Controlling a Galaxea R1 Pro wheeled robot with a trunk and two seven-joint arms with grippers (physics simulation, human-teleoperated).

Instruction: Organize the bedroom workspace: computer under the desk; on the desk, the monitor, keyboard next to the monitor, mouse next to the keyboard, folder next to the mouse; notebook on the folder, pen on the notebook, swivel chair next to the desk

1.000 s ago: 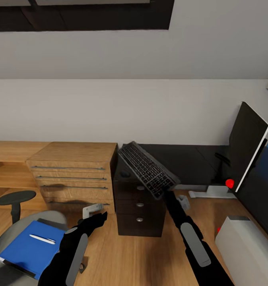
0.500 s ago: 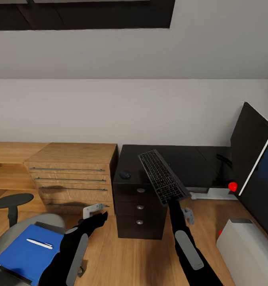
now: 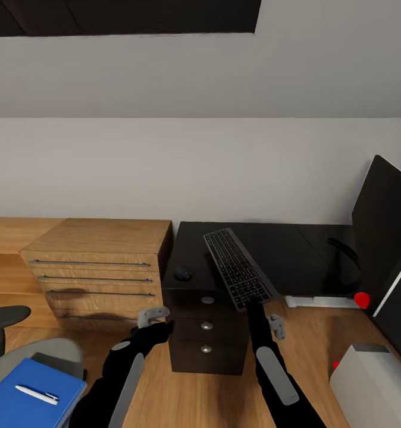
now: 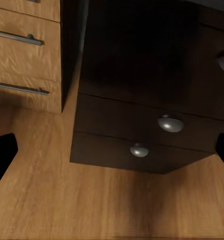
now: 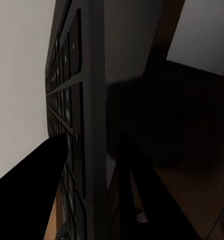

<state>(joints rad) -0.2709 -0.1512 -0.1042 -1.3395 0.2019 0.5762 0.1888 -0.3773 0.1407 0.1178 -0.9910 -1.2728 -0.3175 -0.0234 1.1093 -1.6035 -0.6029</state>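
Note:
My right gripper (image 3: 251,304) is shut on the near end of the slim grey keyboard (image 3: 237,267), holding it low and slanted over the black desk (image 3: 295,249). In the right wrist view the keyboard (image 5: 77,125) fills the space beside a dark finger (image 5: 32,190). The small dark mouse (image 3: 181,274) lies on the desk's left end. At the right stands the monitor (image 3: 384,232), with the pale computer (image 3: 373,386) below it on the floor. The blue folder (image 3: 34,399) with the pen (image 3: 37,394) rests on the swivel chair (image 3: 43,355). My left gripper (image 3: 157,317) hangs open before the desk drawers (image 4: 141,135). The notebook is hidden.
A light wooden counter (image 3: 96,255) with long bar handles adjoins the desk on the left. The desk's drawer unit (image 3: 207,333) with round silver knobs stands straight ahead. Wooden floor (image 3: 307,339) runs between the drawers and the computer.
The view has shifted as the robot moved closer and to the right. The keyboard has come down from a raised tilt to lie lower over the desk, still in my right gripper.

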